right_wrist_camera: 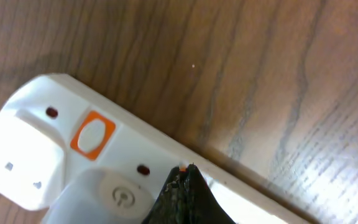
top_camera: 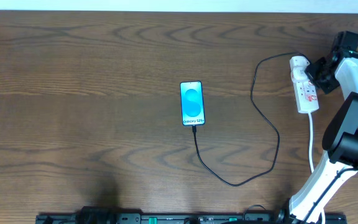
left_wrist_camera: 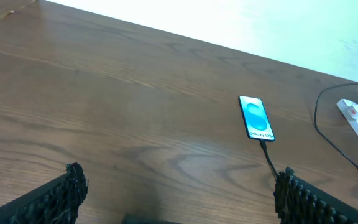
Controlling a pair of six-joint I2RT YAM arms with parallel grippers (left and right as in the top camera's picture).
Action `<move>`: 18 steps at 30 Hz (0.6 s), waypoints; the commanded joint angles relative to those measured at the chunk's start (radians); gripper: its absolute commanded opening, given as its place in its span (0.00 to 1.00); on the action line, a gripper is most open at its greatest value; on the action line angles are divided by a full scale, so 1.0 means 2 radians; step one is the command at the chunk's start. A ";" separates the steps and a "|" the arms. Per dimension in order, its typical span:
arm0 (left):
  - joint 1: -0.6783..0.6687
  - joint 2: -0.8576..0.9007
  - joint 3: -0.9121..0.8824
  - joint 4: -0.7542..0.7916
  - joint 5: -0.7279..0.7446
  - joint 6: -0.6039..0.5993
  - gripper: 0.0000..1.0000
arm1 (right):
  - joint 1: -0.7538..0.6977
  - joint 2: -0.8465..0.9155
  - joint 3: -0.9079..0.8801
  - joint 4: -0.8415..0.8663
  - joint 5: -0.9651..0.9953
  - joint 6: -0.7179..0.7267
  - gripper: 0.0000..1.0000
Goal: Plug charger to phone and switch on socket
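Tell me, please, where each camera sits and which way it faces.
Overhead: above the table, straight down on phone, charger, socket; right arm shows.
Left wrist: low, facing across the table at the phone; open left gripper below.
Right wrist: close over the socket; shut right gripper shows.
Shared by overhead and left wrist: phone, charger, socket.

Overhead faces down; right wrist hugs socket (right_wrist_camera: pixel 126 149).

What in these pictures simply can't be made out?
Right wrist view: the shut right gripper covers the spot on the socket under it; the bottom edge cuts off the rest.
Overhead: the socket's red switches are too small to read as on or off.
Overhead: whether the charger sits fully in the phone is too small to tell.
Left wrist view: the bottom edge cuts off the left gripper.
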 commanded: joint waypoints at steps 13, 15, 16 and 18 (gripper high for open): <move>-0.002 -0.005 -0.001 -0.001 -0.005 0.003 0.98 | -0.003 -0.021 -0.011 -0.011 -0.026 0.005 0.01; -0.002 -0.005 -0.001 -0.001 -0.005 0.003 0.98 | -0.003 -0.021 -0.011 -0.011 -0.026 0.005 0.01; -0.002 -0.005 -0.001 -0.001 -0.005 0.003 0.98 | -0.003 -0.021 -0.011 -0.007 -0.026 0.005 0.01; -0.002 -0.005 -0.001 -0.001 -0.005 0.003 0.98 | -0.003 -0.021 -0.011 -0.003 -0.026 0.005 0.01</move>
